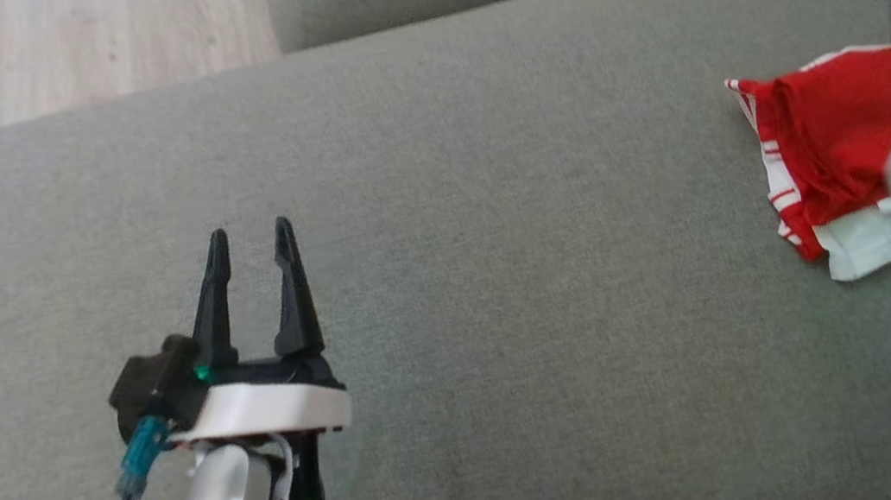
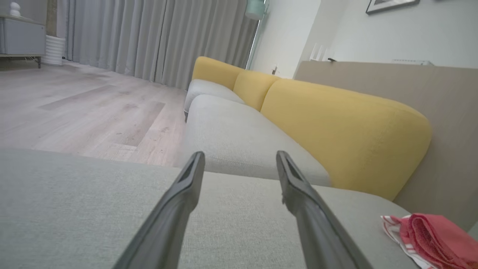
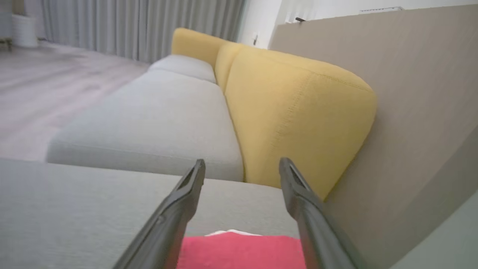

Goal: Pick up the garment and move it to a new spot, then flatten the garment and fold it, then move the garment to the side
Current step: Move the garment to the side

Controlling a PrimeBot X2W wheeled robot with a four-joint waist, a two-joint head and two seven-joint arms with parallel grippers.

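We see the garment [image 1: 823, 144] at the cushion's [image 1: 496, 234] right edge, with the right gripper [image 3: 242, 161] over it and the left gripper [image 1: 249, 228] well apart — both spread open.

garment [image 1: 822, 136]: red, with white stripes along the edge and a white band;
sofa seat [image 1: 496, 234]: plain grey;
back cushions [image 2: 336, 127]: mustard yellow;
floor [image 2: 74, 108]: pale wood grain;
curtains [image 2: 149, 37]: grey

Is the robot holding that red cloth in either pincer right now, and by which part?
Nothing is held. The left pincer is open over the bare sofa cushion; the right pincer is open above the red garment, which lies loose on that cushion.
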